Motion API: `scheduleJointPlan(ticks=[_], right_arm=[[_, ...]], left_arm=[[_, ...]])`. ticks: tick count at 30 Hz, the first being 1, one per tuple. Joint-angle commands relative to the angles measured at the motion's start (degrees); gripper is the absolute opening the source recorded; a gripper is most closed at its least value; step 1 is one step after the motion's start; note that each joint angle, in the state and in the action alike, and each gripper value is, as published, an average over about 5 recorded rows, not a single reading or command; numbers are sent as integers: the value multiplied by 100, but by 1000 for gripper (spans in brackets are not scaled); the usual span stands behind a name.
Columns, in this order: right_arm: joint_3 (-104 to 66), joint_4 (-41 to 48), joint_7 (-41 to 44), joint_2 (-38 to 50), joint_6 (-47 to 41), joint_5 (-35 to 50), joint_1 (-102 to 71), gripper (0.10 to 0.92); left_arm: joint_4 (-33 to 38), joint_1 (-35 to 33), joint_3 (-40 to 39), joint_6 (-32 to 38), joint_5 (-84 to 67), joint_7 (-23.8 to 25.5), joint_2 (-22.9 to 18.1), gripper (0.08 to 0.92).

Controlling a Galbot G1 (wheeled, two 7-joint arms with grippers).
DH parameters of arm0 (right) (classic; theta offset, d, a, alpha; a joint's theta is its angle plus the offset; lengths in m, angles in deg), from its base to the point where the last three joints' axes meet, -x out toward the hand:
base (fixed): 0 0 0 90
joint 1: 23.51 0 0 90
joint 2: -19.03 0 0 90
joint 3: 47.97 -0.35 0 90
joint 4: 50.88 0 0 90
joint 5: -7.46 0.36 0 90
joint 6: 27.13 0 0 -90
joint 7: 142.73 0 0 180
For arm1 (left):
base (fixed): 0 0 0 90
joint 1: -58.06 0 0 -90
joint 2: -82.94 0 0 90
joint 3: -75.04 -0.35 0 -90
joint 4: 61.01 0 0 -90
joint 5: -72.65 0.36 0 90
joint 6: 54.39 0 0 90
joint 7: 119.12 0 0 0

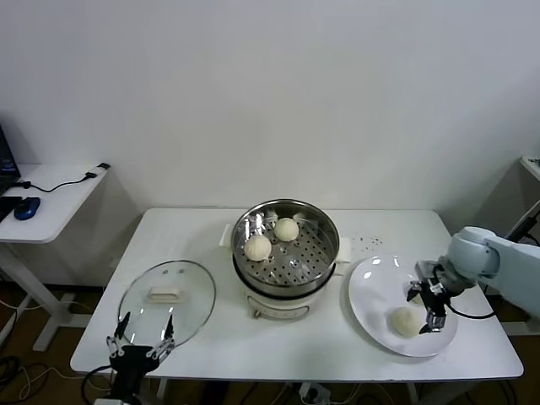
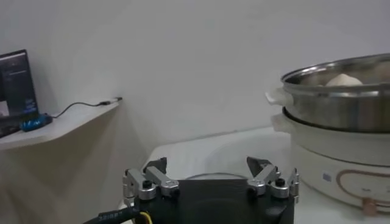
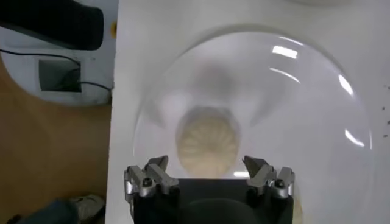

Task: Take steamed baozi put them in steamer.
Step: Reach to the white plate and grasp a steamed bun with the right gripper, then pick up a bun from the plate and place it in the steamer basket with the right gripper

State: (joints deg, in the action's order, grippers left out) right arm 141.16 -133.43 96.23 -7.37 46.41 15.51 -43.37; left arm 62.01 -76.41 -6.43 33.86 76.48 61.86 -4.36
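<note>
The steel steamer (image 1: 319,232) stands mid-table on its white pot base and holds two baozi (image 1: 258,247) (image 1: 287,229). Two more baozi (image 1: 406,321) lie on the white plate (image 1: 371,291) at the right. My right gripper (image 1: 428,308) hovers low over the plate just right of one of them, open and empty. In the right wrist view that baozi (image 3: 207,148) lies just ahead of the open gripper (image 3: 207,167). The other baozi (image 1: 414,297) shows partly behind that gripper. My left gripper (image 1: 139,342) is open and parked at the front left.
A round glass lid (image 1: 167,299) with a white handle lies flat at the table's left, just beyond my left gripper (image 2: 208,165). The left wrist view shows the steamer (image 2: 338,97) off to one side. A side desk (image 1: 51,198) stands far left.
</note>
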Motion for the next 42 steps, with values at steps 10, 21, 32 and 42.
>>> scheduleJointPlan(ticks=[10,21,32,42], right_arm=[[-524,472,-23,-408,8,-236,-732,822],[-519,501,77,-421,25,-198,-629,593],[782,585,767,-691,1773,-204,1873,541],[1651,773,1433,-2695,4529,-597,4465,558]], left_arm=[[-92,30,-3,-1,44,13,-23,823],[-112,50,-14,0,65,9,-34,823],[-108,-8,-11,35,60,6,-27,823],[-59,-137,9,66,92,9,23,823]])
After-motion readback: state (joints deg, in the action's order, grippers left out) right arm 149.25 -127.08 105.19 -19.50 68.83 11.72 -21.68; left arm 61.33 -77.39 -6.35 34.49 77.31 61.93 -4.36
